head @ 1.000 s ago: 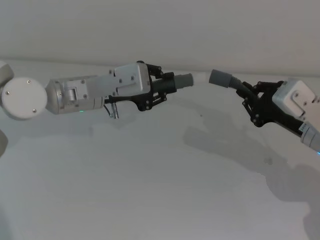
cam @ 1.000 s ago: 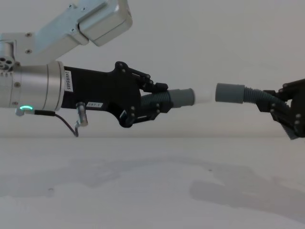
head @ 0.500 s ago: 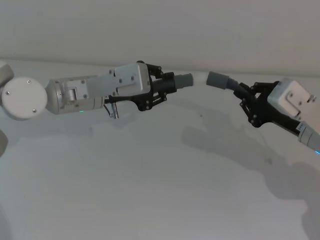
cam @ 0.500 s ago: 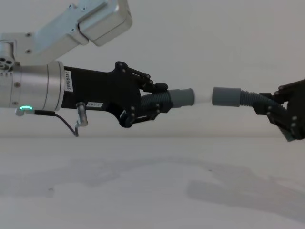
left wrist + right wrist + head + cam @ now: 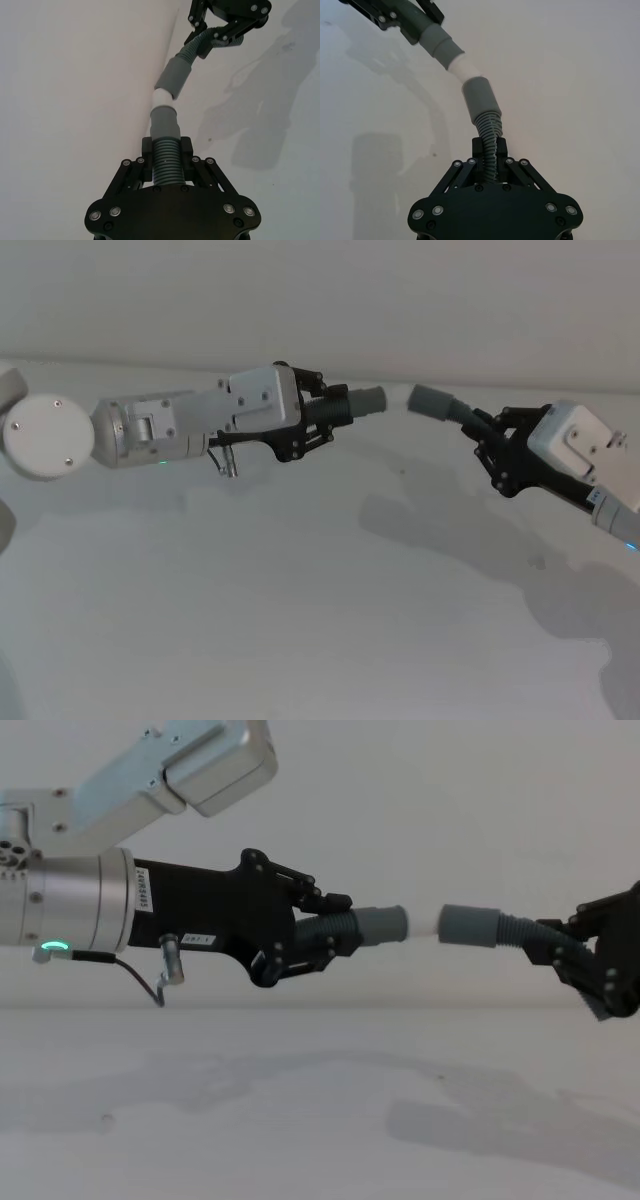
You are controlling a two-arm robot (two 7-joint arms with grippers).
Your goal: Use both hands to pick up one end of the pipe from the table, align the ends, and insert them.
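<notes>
Both pipe pieces are off the worktop [image 5: 300,620] and held in the air, so the pick-up is done and the work is now at alignment.

The left claw [image 5: 318,420] is clamped on the ribbed bend of the left pipe piece [image 5: 352,404]. In the chest view that piece's cuff [image 5: 382,924] points toward 3 o'clock with its narrower pale tip [image 5: 422,924] leading.

The right claw [image 5: 497,450] is clamped on the ribbed part of the right pipe piece [image 5: 448,408], whose cuff [image 5: 471,925] faces back toward 9 o'clock.

In the chest view the two ends sit level, with the pale tip at or just inside the mouth of the right cuff. The wrist views show the pieces meeting at a slight angle, not on one straight line. So, as I judge it, squaring up the axes and pushing the tip home are what is left.

How deep the tip has gone in, if at all, is hard to make out: against the pale wall its edge blurs. The parts of both pieces inside the claws are hidden by the fingers.
</notes>
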